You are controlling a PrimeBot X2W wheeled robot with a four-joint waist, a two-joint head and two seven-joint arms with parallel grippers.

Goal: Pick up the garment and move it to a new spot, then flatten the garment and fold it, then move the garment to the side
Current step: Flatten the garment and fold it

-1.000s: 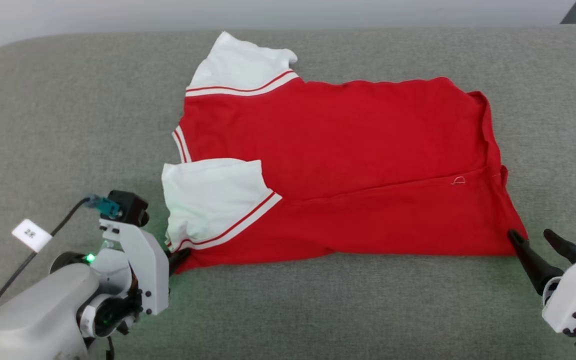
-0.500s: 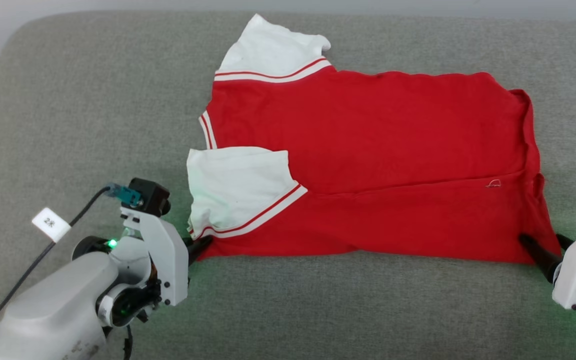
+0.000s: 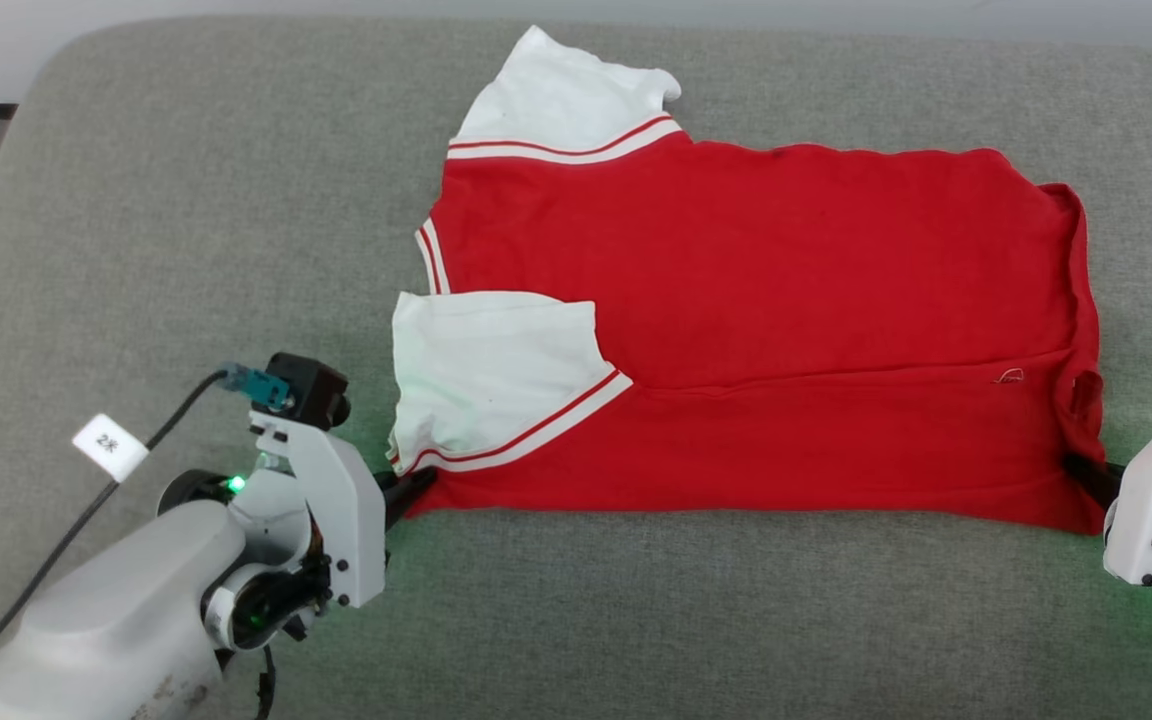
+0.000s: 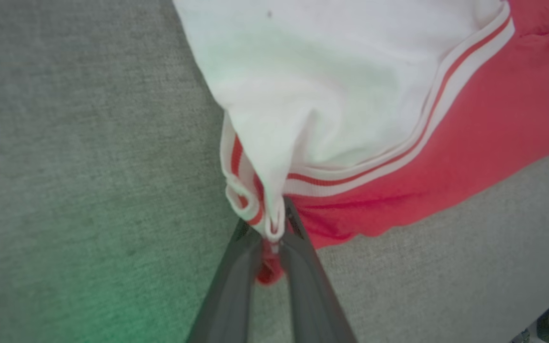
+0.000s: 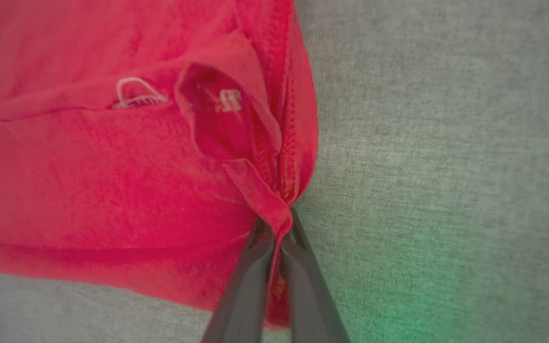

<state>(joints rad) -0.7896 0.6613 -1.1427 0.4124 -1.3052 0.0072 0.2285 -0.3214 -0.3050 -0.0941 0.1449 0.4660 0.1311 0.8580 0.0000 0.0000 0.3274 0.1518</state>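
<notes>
The garment lies on the grey cushion. Your right gripper, open a second ago, now pinches its hem corner, and your left gripper clamps the sleeve corner, so you look ready to fold.

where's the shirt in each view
head view: the shirt lies across the middle, sleeves to the left, hem to the right.
left wrist view: shirt at upper right, with a white sleeve and a corner pinched in the left tool.
right wrist view: shirt on the left half, hem corner pinched in the right tool.
shared landmark: the grey cushion under it.
</notes>
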